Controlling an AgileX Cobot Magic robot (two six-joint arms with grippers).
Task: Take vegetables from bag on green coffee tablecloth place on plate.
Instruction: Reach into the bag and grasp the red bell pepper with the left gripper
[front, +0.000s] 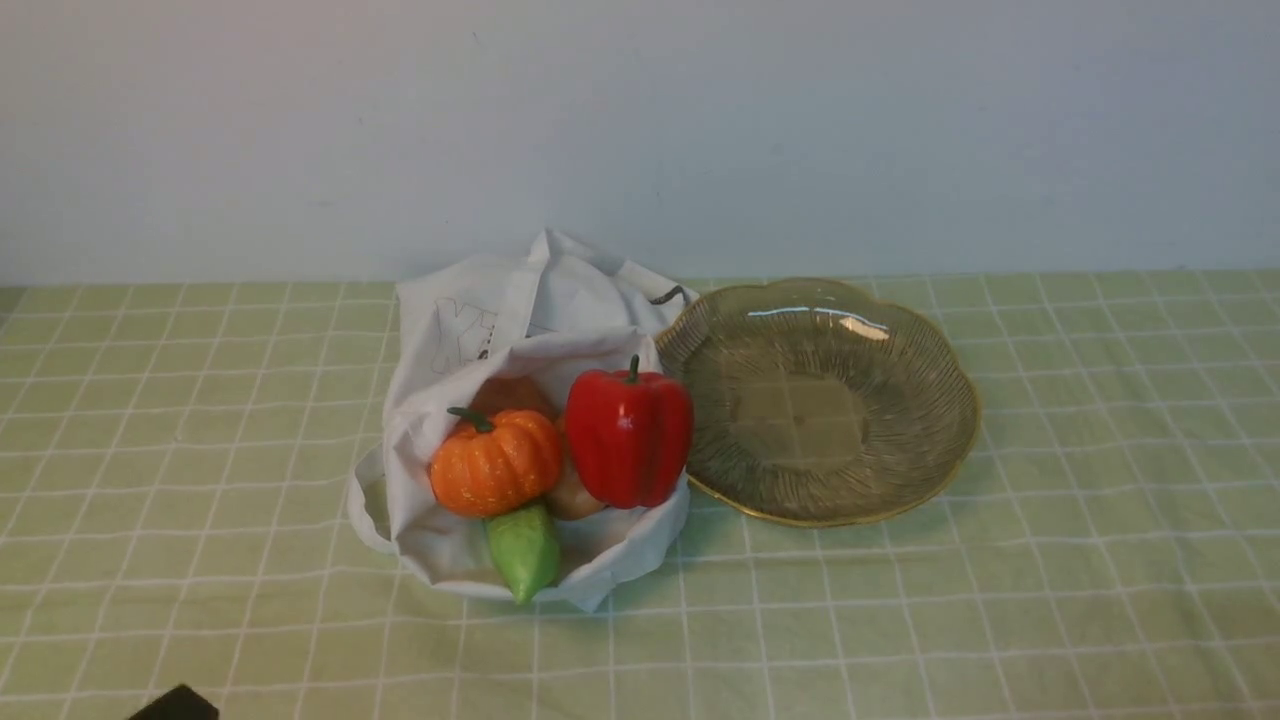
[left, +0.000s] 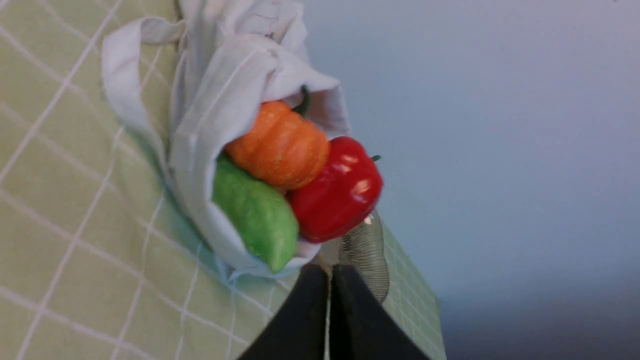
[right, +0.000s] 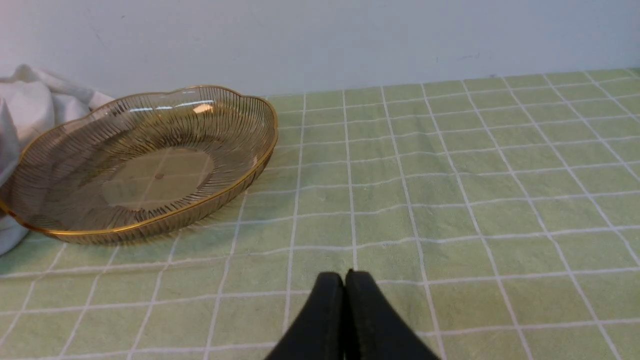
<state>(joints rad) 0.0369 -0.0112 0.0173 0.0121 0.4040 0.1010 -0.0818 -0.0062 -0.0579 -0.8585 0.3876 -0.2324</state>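
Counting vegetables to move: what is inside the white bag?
A red pepper, orange pumpkin, green gourd and a mostly covered brownish lump show in the bag. Anything deeper is hidden by cloth.

In the bag (front: 415, 450), a brown lump (front: 571, 497) shows only a sliver behind the pumpkin (front: 495, 462) and red bell pepper (front: 628, 437); the bag's drawing (front: 468, 335) is unreadable.

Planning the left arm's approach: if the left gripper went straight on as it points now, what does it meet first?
Probably the open mouth of the bag, at the cloth lip beside the red pepper. The left gripper, shut, aims there; the plate rim lies close to that line. Depth is unclear.
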